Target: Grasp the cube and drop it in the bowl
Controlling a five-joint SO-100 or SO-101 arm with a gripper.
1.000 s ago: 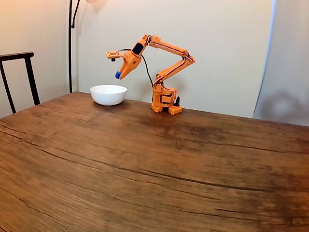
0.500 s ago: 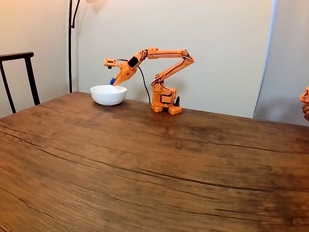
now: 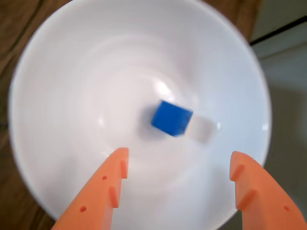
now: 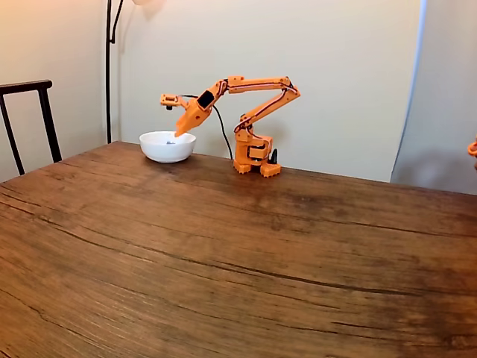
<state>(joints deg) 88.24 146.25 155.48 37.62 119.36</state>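
Observation:
A small deep-blue cube lies loose near the middle of the white bowl in the wrist view. My gripper hangs open just above the bowl, its two orange fingers spread wide on either side of the cube with nothing between them. In the fixed view the bowl stands at the far left of the wooden table, and my gripper points down over its rim from the orange arm. There the cube is hidden inside the bowl.
The arm's base stands at the table's far edge, right of the bowl. A dark chair and a lamp pole stand at the far left. An orange part pokes in at the right edge.
The gripper came down over the bowl with the cube, then opened. The cube has dropped from the fingers into the bowl.

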